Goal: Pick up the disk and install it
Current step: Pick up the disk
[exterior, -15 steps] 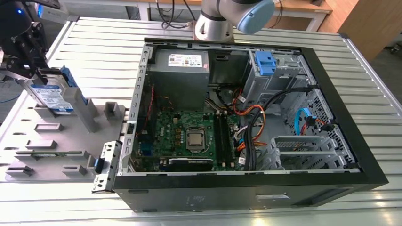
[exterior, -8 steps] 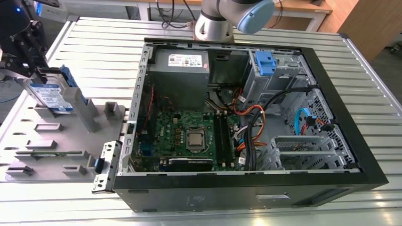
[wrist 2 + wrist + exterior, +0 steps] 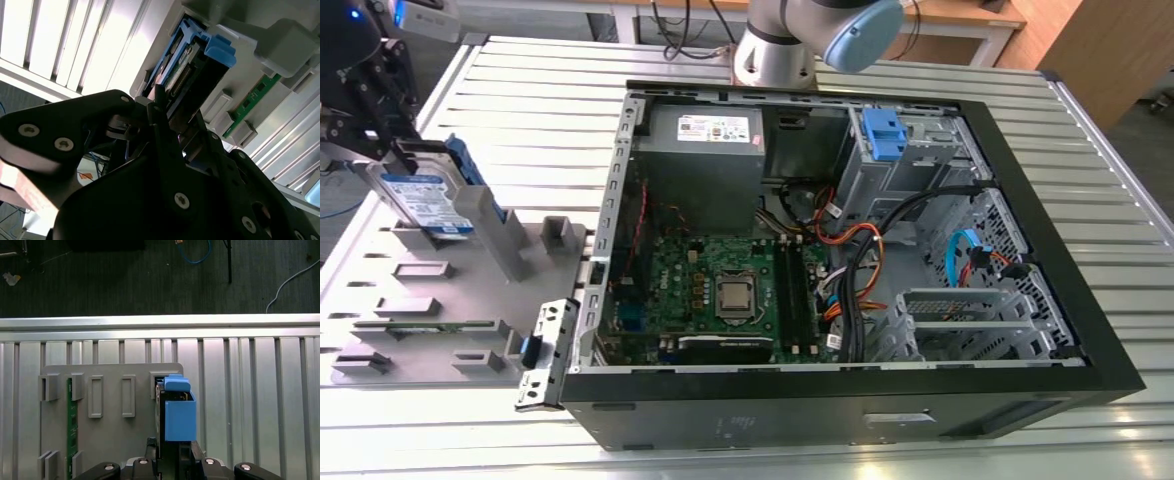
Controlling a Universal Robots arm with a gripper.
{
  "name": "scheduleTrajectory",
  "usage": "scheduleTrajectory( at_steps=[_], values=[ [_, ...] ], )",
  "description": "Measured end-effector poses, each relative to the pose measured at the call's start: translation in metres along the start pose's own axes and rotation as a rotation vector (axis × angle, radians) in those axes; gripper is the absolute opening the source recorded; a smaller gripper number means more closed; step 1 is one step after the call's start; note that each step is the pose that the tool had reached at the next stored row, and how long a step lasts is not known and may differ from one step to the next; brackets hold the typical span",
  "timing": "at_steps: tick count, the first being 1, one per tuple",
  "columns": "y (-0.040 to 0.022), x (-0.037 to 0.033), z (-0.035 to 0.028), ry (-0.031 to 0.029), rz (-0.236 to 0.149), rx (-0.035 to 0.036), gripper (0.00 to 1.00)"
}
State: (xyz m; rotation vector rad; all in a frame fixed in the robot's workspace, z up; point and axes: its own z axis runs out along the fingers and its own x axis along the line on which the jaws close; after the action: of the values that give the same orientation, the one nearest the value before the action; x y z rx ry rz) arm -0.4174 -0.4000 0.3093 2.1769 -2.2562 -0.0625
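Observation:
The disk stands on edge and slightly tilted in a slot of the grey fixture plate, at the exterior view's left. It is silver with a white-and-blue label and a blue carrier frame. My black gripper is on the disk's upper end. In the first wrist view the gripper has a finger on each side of the disk, pressed against it. In the second wrist view the gripper clamps the near end of the disk. The slot hides the disk's lower part.
An open computer case lies at the exterior view's right, with its motherboard, grey power-supply box, cables and a blue latch at the drive bay. A green memory stick sits in another fixture slot. The table is slatted aluminium.

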Motion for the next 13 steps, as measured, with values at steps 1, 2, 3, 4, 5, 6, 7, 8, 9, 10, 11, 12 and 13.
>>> scheduleTrajectory(
  at_steps=[1,2,3,4,5,6,7,8,9,10,11,12,13],
  values=[
    [0.0000,0.0000,-0.0002,0.0001,0.000,-0.0001,0.35],
    [0.0000,0.0000,-0.0002,0.0000,0.000,0.0000,0.35],
    [0.0000,0.0000,-0.0003,0.0001,0.000,-0.0001,0.35],
    [0.0001,-0.0001,-0.0023,0.0001,0.000,-0.0001,0.35],
    [0.0001,-0.0001,-0.0043,0.0001,0.000,-0.0001,0.35],
    [0.0001,-0.0001,-0.0044,0.0001,0.000,-0.0001,0.35],
    [0.0001,-0.0001,-0.0045,0.0001,0.000,-0.0001,0.35],
    [0.0002,-0.0001,-0.0046,0.0001,0.000,-0.0001,0.35],
    [0.0002,-0.0001,-0.0047,0.0001,0.000,-0.0001,0.35],
    [0.0001,-0.0001,-0.0048,0.0001,0.000,-0.0001,0.35],
    [0.0002,-0.0001,-0.0050,0.0001,0.000,-0.0001,0.35],
    [0.0002,-0.0001,-0.0050,0.0001,0.000,-0.0001,0.35],
    [0.0002,-0.0001,-0.0055,0.0002,0.000,-0.0003,0.35]
  ],
)
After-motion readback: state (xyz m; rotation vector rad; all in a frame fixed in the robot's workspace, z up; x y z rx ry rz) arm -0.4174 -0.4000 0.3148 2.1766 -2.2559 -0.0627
